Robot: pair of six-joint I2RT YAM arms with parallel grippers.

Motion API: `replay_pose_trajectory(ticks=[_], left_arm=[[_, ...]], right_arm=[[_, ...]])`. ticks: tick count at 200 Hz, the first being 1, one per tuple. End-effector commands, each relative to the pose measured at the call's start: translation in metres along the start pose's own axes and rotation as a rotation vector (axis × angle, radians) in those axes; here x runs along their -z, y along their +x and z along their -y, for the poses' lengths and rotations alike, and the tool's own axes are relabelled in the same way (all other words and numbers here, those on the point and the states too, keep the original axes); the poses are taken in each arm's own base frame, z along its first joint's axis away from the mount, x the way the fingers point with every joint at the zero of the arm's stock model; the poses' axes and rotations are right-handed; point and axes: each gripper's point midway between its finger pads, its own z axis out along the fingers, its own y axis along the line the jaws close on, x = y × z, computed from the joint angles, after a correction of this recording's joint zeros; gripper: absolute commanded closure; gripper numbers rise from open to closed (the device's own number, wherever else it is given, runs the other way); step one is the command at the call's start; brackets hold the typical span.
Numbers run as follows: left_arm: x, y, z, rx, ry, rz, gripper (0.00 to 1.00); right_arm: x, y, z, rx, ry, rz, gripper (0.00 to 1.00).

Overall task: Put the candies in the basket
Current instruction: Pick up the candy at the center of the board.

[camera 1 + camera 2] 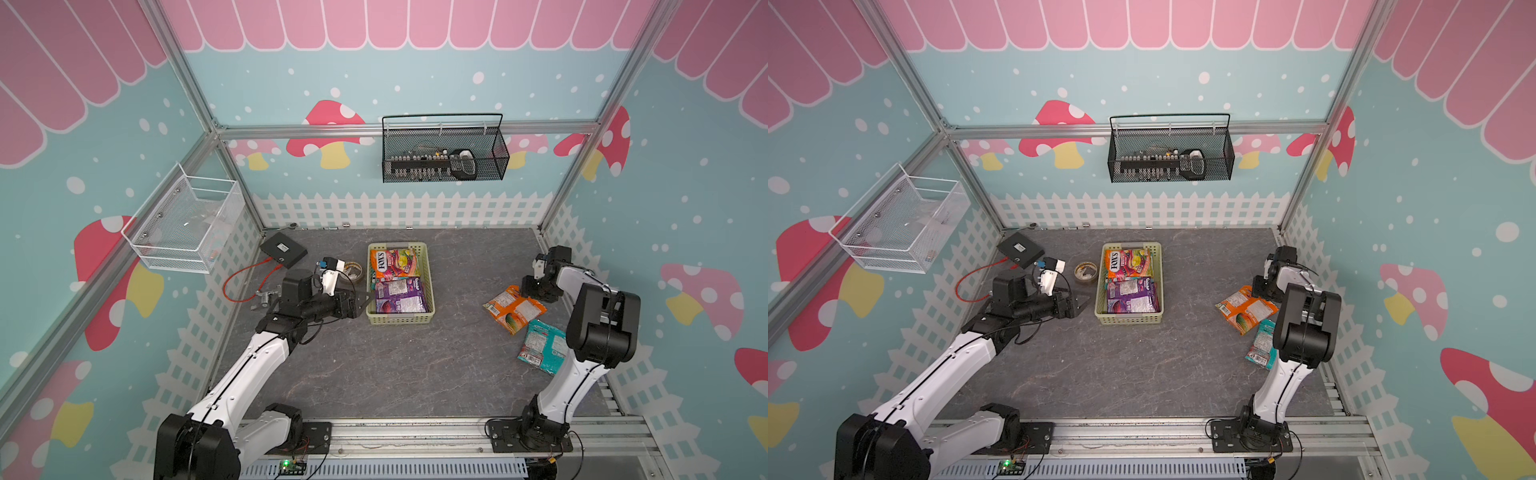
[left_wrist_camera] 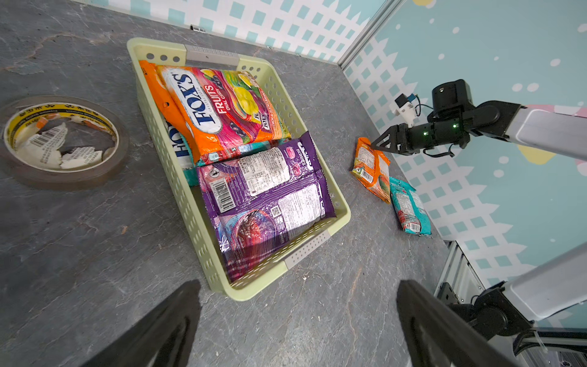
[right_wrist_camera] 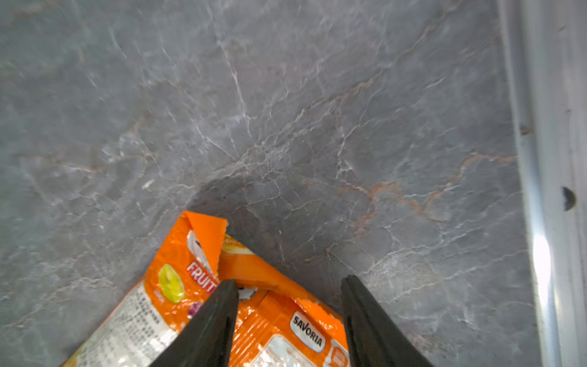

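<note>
The right pincer (image 3: 289,279) points down at the surface (image 1: 374,374) with its two dark fingers apart. They straddle a folded corner of an orange candy bag (image 3: 276,321), and a clear gap shows between them. One finger overlaps the bag's printed face. The other stands just beside the bag's edge. In a top view this pincer (image 1: 530,291) sits at the bag's 12 o'clock end, and the orange bag (image 1: 515,309) lies flat on the grey, stone-patterned surface.

A teal candy bag (image 1: 540,347) lies at 5 o'clock from the orange one, their edges touching or nearly so.

The pale yellow-green basket (image 1: 430,282) stands mid-surface, well apart from both loose bags, at their 9 o'clock. Inside it, an orange-pink bag marked "FOX'S" (image 1: 394,262) fills the 12 o'clock half. A purple bag (image 1: 401,296) fills the 6 o'clock half, back side up.

The left pincer (image 2: 298,286) is spread wide and holds nothing. It hovers just beside the basket's 8 o'clock corner. A tape roll (image 1: 1086,266) rests on the surface at the basket's 10 o'clock.
</note>
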Motion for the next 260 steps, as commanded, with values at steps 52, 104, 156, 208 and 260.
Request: replay_pose_trajectory(ticks=[52, 104, 156, 208, 260], left_arm=[[-0.003, 0.005, -0.002, -0.025, 0.007, -0.008, 0.01], [-0.006, 0.006, -0.004, -0.017, 0.006, -0.017, 0.01], [-0.010, 0.009, -0.003, -0.001, 0.026, -0.038, 0.01], [-0.008, 0.009, -0.005, 0.000, 0.013, -0.030, 0.01], [-0.006, 0.008, -0.010, 0.002, -0.028, -0.012, 0.01]], right_arm=[[-0.011, 0.024, -0.002, 0.037, -0.081, -0.123, 0.49], [0.015, 0.053, -0.023, -0.050, -0.165, -0.119, 0.48], [0.029, 0.078, -0.050, -0.076, -0.289, -0.081, 0.48], [0.019, 0.088, -0.052, -0.078, -0.281, -0.089, 0.73], [0.044, 0.061, -0.067, -0.037, -0.315, 0.009, 1.00]])
